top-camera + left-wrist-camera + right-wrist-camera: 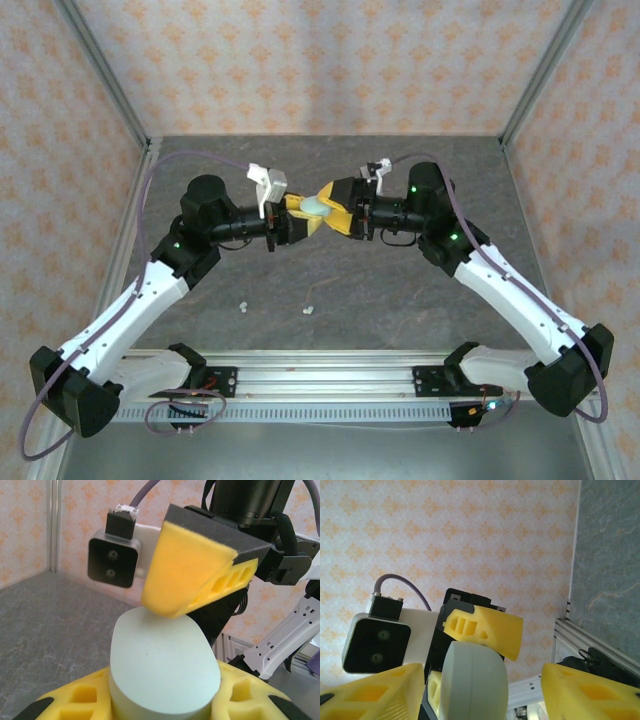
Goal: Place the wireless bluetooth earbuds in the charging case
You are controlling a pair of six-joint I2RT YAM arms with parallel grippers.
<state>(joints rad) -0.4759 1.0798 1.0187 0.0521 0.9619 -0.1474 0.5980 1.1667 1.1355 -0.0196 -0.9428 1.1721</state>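
Note:
A pale green oval charging case hangs in mid-air between the two arms above the table's middle. My left gripper is shut on it; in the left wrist view the case sits squeezed between the yellow fingers of my left gripper. My right gripper faces it from the right, open. Its fingers stand wide either side of the case, with a gap on the right. The case lid looks closed. Two tiny white earbuds lie on the table nearer the arm bases.
The grey stone-patterned table is walled by patterned panels at the back and sides. An aluminium rail with the arm bases runs along the near edge. The right arm's camera hangs close above the case.

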